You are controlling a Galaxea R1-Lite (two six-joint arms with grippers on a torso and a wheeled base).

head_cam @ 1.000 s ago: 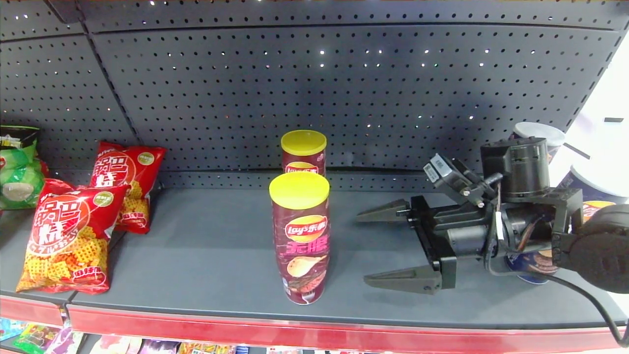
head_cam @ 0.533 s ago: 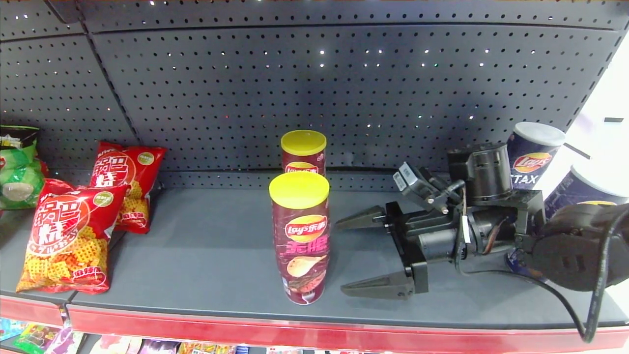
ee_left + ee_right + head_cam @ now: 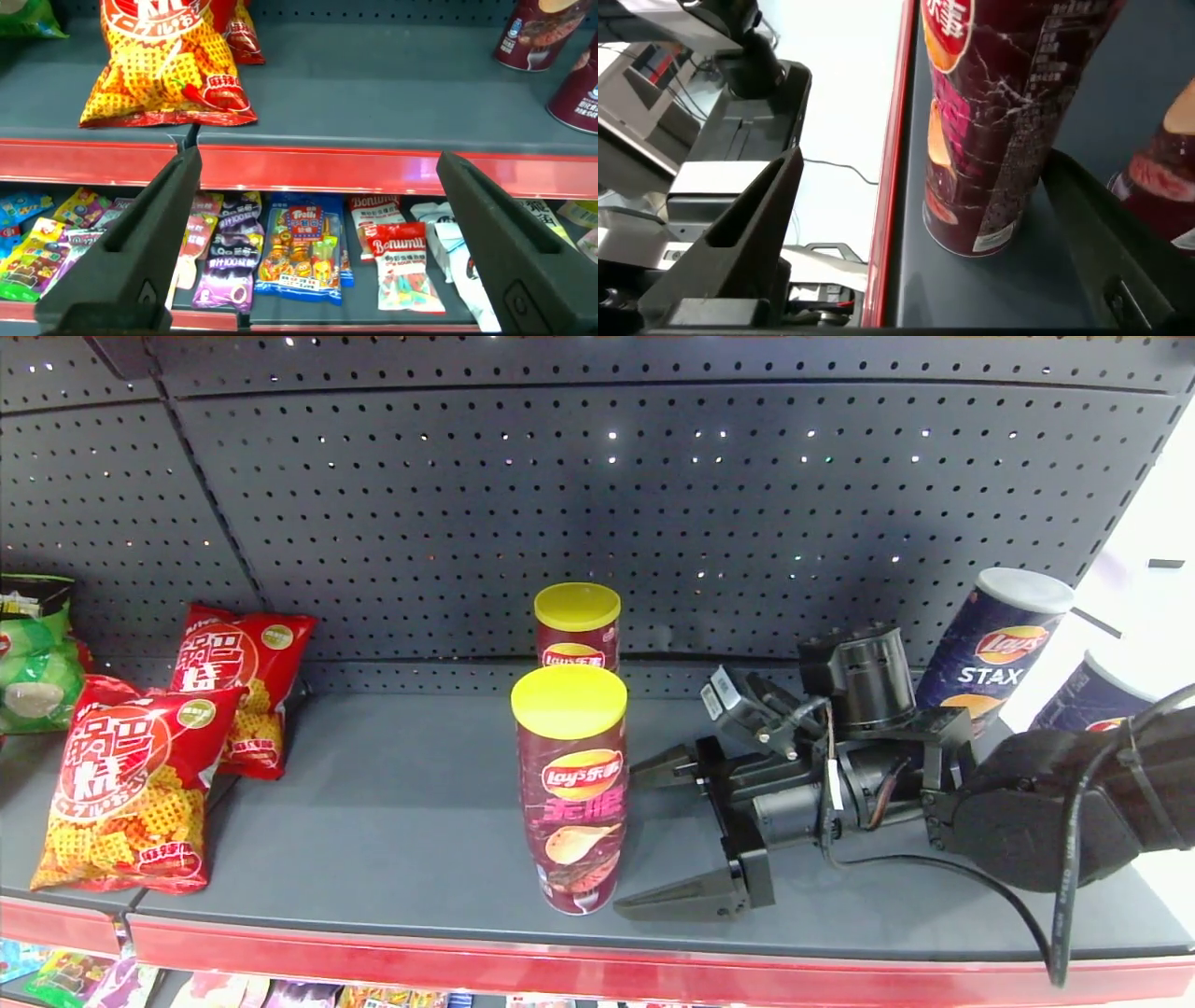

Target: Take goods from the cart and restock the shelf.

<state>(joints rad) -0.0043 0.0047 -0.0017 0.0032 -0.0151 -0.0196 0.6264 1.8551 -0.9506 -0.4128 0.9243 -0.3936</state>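
My right pincer [image 3: 637, 838] lies low over the shelf [image 3: 373, 821], spread wide and gripping nothing. Its tips reach either side of the front maroon can [image 3: 571, 793], which stands upright near the shelf's red edge, yellow-lidded, with a chip pictured on its label. My left pincer [image 3: 320, 157] hangs released and empty before that edge.

even light, overexposed glare at right

Printed logos and lettering mark the central maroon can [image 3: 571, 803] and the blue can [image 3: 994, 649] at three o'clock; Chinese characters cover the red snack bag [image 3: 131, 784] at nine o'clock.
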